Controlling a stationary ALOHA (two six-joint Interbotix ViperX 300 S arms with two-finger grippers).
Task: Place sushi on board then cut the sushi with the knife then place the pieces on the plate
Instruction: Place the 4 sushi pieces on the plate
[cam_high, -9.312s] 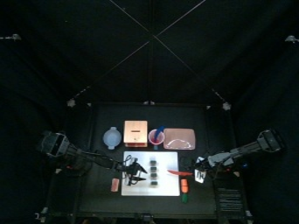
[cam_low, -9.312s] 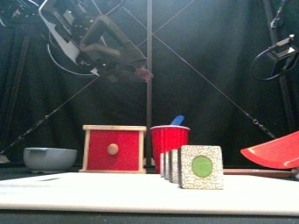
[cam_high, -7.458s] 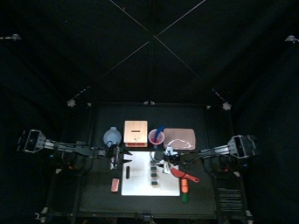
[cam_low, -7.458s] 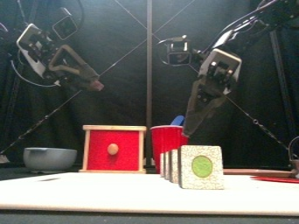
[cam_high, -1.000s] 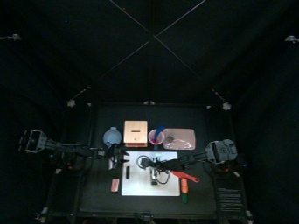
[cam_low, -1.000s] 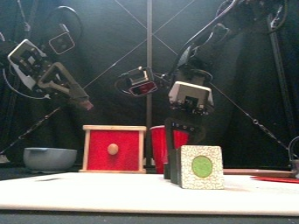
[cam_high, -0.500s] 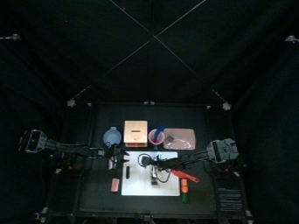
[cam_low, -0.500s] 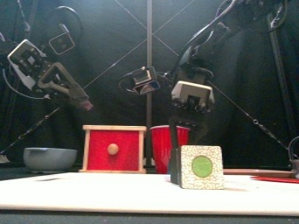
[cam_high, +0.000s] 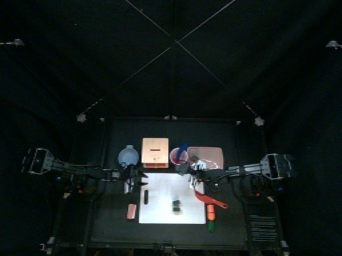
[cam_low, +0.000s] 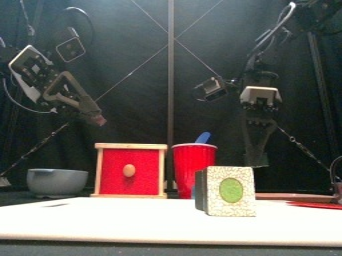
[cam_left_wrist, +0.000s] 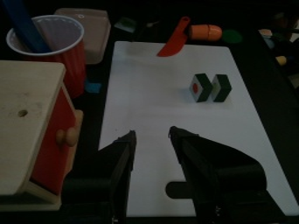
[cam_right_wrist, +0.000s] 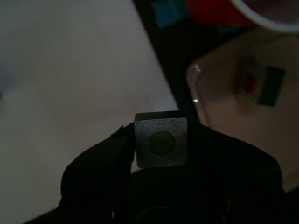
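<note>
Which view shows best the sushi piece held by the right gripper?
The right wrist view: the sushi piece sits clamped in the right gripper, green-centred face to the camera. In the top and front views it is too small or dark to tell. The left wrist view misses it.

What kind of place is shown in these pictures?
Probably a robot test booth set up as a toy kitchen: black curtains all round, a robot arm on each side of a white cutting board, and toy sushi on it.

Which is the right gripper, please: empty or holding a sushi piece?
Holding: the right gripper is shut on a sushi piece, its green centre visible between the jaws.
</note>
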